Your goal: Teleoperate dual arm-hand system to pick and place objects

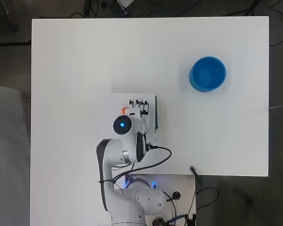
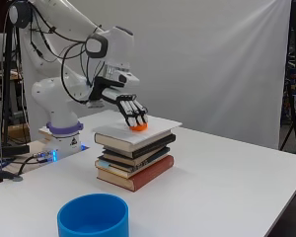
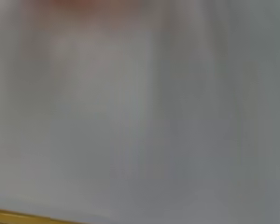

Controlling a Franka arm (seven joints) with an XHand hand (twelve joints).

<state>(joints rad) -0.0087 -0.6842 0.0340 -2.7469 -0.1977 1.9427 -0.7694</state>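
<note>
Black and white robot hand [image 2: 130, 109] curls its fingers over a small orange object [image 2: 138, 127] atop the stack of books [image 2: 135, 158]; round blue plastic bowl [image 1: 207, 74] stands well apart on the white tabletop [image 1: 75, 66]

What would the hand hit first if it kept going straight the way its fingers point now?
Probably the small orange object right under the fingertips of the hand, then the white top of the book stack. Whether the fingertips already touch it is unclear.
</note>
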